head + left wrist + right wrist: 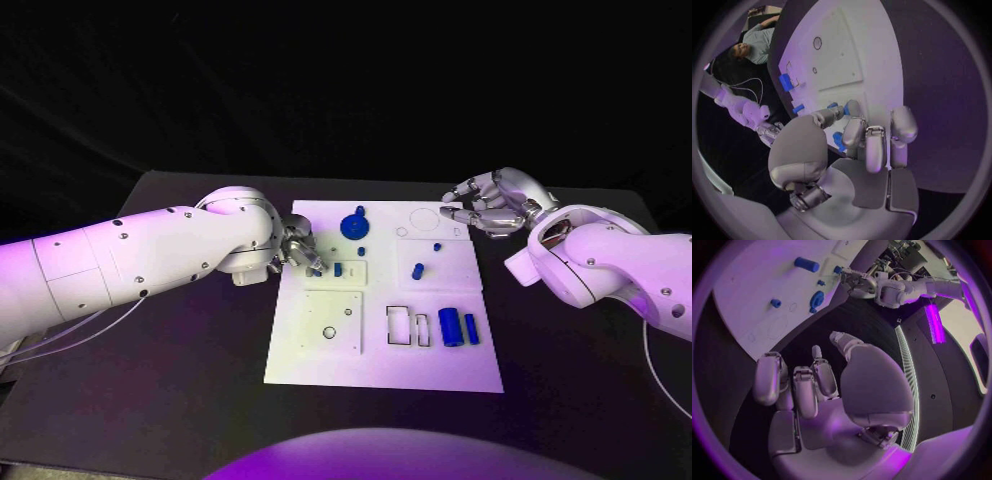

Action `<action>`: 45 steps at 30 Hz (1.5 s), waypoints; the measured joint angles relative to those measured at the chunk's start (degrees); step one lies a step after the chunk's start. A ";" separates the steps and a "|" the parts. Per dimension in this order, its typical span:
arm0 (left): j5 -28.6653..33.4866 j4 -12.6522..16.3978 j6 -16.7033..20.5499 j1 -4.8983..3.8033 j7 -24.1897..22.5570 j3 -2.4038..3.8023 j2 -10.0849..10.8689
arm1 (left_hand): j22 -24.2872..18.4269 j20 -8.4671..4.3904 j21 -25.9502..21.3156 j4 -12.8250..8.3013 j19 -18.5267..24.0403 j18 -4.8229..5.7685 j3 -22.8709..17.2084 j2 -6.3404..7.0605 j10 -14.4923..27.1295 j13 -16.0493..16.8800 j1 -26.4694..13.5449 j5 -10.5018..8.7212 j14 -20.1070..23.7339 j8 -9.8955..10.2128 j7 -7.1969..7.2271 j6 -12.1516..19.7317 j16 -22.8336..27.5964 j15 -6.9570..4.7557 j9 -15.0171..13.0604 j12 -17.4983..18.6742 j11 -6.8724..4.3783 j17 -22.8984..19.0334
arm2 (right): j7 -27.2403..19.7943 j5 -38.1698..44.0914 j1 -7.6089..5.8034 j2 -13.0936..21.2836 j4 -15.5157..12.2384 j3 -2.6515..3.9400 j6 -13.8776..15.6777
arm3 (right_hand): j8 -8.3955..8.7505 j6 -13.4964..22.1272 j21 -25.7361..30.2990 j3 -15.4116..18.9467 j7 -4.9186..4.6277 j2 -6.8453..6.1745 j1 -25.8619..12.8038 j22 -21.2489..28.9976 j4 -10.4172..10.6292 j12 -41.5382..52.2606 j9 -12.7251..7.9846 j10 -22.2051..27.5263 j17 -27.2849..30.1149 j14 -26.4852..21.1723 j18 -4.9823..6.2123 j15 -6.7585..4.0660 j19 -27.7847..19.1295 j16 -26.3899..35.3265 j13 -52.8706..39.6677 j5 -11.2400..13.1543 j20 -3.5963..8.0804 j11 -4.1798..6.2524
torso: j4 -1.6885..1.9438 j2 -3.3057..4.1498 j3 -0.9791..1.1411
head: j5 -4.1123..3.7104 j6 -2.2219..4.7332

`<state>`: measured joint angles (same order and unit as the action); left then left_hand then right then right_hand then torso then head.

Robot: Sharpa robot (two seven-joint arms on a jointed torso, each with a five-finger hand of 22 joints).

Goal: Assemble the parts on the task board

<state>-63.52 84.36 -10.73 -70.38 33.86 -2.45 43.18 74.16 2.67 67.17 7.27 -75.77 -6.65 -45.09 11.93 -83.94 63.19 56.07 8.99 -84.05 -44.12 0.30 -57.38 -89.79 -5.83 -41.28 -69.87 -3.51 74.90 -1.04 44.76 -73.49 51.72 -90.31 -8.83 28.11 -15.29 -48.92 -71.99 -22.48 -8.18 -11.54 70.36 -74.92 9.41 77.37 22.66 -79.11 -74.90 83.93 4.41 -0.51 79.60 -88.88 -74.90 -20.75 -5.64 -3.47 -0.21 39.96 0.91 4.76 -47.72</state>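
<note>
The white task board [382,345] lies in the middle of the black table. On it are a round blue knob [353,224], several small blue pegs [417,270] and two blue cylinders [459,327]. My left hand [299,255] is at the board's left edge, fingers pointing down above it. Its thumb and a fingertip [852,108] meet on a small blue part [832,106]. Another blue piece [338,268] stands just beside them. My right hand [488,208] hovers over the board's far right corner, its fingers [814,382] curled in with nothing in them.
Outlined slots [407,326] and a square plate with holes [332,320] take up the board's near half. Black table [188,380] runs all round the board. The right wrist view has the knob [816,300] and a cylinder [806,264] on the board beyond the hand.
</note>
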 measured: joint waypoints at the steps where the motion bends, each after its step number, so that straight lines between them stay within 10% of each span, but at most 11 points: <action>1: 0.02 -0.03 0.03 0.01 0.00 0.00 -0.01 | 0.05 0.00 0.00 0.03 0.00 0.00 0.30 0.00 0.00 0.00 0.00 0.00 0.00 0.00 0.00 0.00 0.00 0.00 0.00 0.00 0.00 0.00 | 0.00 0.00 0.00 0.01 -0.01 0.00 0.00 | 0.00 0.00 0.00 0.00 0.00 0.00 0.00 0.00 0.00 0.00 0.00 0.00 0.00 0.00 0.00 0.00 0.00 0.00 0.00 0.00 0.00 0.00 | 0.00 0.00 0.00 | -0.01 0.00; 19: 0.36 -0.72 0.37 0.07 0.29 -0.06 -0.07 | 0.52 0.00 -0.95 9.10 0.00 0.00 14.65 -0.20 -0.01 -0.01 3.75 -1.31 0.00 3.23 0.02 -0.99 0.00 0.00 -1.43 0.19 0.02 0.00 | 0.00 0.00 0.00 0.10 -0.05 0.00 0.07 | 0.00 0.00 0.00 0.00 0.00 0.00 0.00 0.01 0.00 0.00 -0.01 0.00 0.00 0.00 0.00 0.00 0.00 0.22 0.09 0.00 0.00 0.00 | 0.02 0.00 -0.03 | -0.06 0.03; 45: 2.10 -0.24 4.12 0.17 0.70 0.12 0.92 | 0.28 -0.22 -2.43 9.56 0.23 0.00 20.30 -0.81 -0.01 -1.89 4.81 1.21 0.00 4.65 -0.20 -1.20 0.00 0.01 -1.95 1.81 0.03 0.00 | -0.11 0.00 0.04 -0.07 0.08 0.00 0.11 | 0.00 0.40 0.49 0.00 0.01 0.00 0.00 -0.03 0.00 0.00 0.03 0.00 -0.04 0.00 -0.01 0.00 -0.21 0.23 0.14 0.00 0.21 0.00 | 0.02 -0.03 -0.07 | -0.77 0.48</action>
<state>-61.42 84.12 -6.62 -70.21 34.56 -2.34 44.10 74.44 2.45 64.74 16.83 -75.55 -6.65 -24.80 11.12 -83.95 61.30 60.89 10.20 -84.04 -39.46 0.10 -58.59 -89.79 -5.82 -43.23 -68.06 -3.48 74.90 -1.15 44.76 -73.45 51.65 -90.24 -8.83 28.21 -15.28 -48.52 -71.51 -22.47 -8.17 -11.54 70.36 -74.94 9.41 77.37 22.69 -79.11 -74.95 83.93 4.40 -0.51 79.39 -88.66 -74.76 -20.75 -5.43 -3.47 -0.19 39.93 0.84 3.99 -47.25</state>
